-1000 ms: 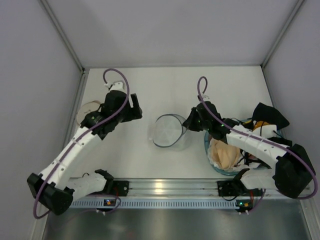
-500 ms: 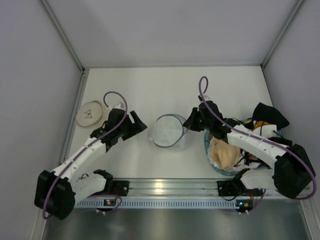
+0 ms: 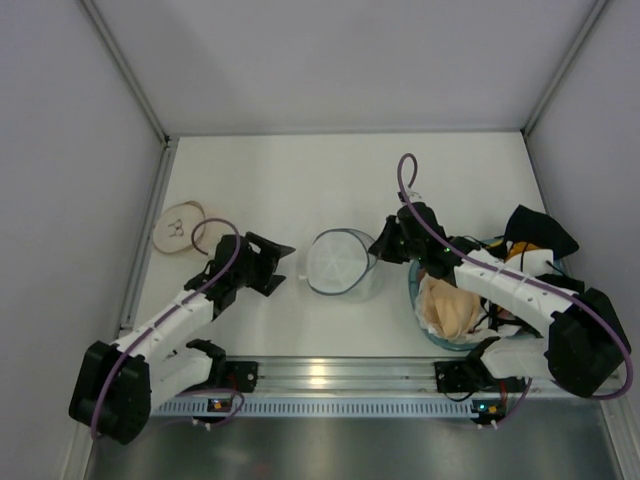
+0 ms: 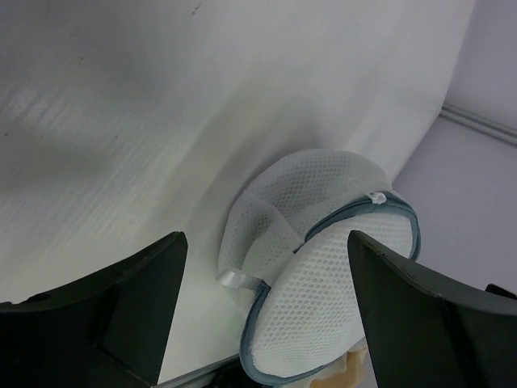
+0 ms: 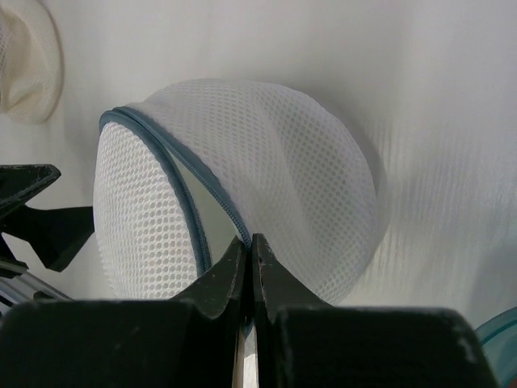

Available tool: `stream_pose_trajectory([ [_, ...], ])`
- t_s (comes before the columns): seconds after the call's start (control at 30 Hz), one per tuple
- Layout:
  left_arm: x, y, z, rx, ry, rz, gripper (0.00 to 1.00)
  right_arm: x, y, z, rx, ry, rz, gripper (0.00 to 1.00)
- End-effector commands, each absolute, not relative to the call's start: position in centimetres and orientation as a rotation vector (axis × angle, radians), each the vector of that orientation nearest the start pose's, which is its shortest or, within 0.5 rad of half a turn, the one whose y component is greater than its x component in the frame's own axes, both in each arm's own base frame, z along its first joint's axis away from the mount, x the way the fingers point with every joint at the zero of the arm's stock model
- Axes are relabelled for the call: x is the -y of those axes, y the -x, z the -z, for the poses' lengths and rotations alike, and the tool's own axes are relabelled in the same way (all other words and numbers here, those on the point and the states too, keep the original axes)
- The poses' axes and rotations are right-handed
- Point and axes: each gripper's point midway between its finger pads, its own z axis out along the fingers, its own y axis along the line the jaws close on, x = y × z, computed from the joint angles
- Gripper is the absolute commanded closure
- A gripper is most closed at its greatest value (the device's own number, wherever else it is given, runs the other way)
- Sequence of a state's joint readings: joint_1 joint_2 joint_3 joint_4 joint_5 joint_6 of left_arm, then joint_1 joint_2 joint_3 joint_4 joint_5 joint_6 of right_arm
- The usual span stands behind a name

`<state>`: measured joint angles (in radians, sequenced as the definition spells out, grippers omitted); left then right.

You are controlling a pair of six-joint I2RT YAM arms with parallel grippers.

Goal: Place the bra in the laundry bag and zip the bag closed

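Laundry bag rim partly behind right hand

The table lies free behind the laundry bag, while left gripper and right gripper block its sides.

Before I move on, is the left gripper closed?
No, the left gripper stands wide open, with the laundry bag visible between its jaws.

The laundry bag is white open-weave mesh cloth, edged with smooth grey-blue fabric binding. The counter looks matt white with a fine ribbed grain. The front rail is shiny metal.
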<state>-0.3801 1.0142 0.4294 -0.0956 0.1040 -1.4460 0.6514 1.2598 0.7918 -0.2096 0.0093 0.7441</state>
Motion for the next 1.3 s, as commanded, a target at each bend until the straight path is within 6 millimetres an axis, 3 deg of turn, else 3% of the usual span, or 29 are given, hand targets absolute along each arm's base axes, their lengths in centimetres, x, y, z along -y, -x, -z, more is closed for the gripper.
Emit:
stream_pose_trajectory([
  [0.0,17.5,-26.6,-10.4,-2.034,1.459,1.148,0.14,-23.5,-28.4,-14.3,-2.297,-0.151,-0.7,1.0],
  [0.17,18.0,-26.1,-9.4,-2.053,1.584,1.081,0.12,-23.2,-28.4,-14.3,-2.305,-0.157,-0.677,1.0],
  [0.3,19.6,-25.8,-9.2,-2.086,1.63,1.085,0.12,-23.1,-28.5,-14.2,-2.305,-0.169,-0.666,1.0],
  [0.43,19.3,-25.4,-8.0,-2.081,1.712,0.986,0.12,-23.2,-28.5,-14.4,-2.303,-0.166,-0.678,1.0],
  [0.57,19.1,-26.7,-9.0,-2.015,1.714,0.981,0.14,-23.2,-28.4,-14.4,-2.299,-0.167,-0.683,1.0],
  [0.7,20.2,-27.7,-9.5,-2.017,1.727,0.988,0.17,-23.3,-28.3,-14.4,-2.296,-0.167,-0.69,1.0],
  [0.97,21.4,-26.8,-8.4,-2.038,1.768,0.955,0.18,-22.7,-28.4,-14.7,-2.285,-0.167,-0.663,1.0],
  [1.27,20.7,-27.1,-7.9,-1.989,1.813,0.903,0.52,-22.9,-28.5,-14.7,-2.287,-0.166,-0.664,1.0],
])
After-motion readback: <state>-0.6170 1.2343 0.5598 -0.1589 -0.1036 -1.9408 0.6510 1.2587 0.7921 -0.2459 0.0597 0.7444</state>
